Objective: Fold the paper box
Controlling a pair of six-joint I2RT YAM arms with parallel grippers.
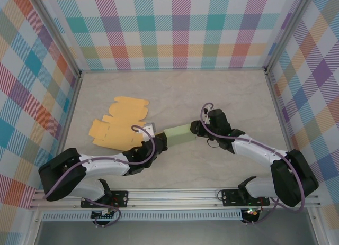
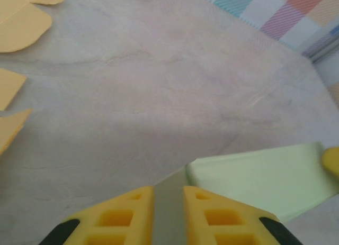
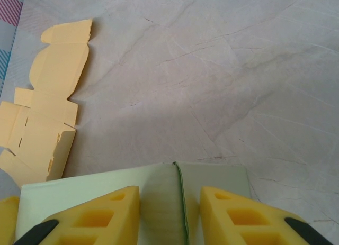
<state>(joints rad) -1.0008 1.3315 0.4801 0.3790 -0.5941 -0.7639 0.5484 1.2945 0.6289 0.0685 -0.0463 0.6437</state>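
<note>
Right jaws pinch an end of the green paper box (image 1: 179, 134), left jaws opening at the other, flat orange blanks (image 1: 119, 123) nearby.

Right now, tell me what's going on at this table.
Both arms are working one pale green paper box, between them at the middle of the table. The left gripper is opening around a flap at one end; the right gripper clamps the other. Flat orange box blanks lie untouched to the left.
</note>
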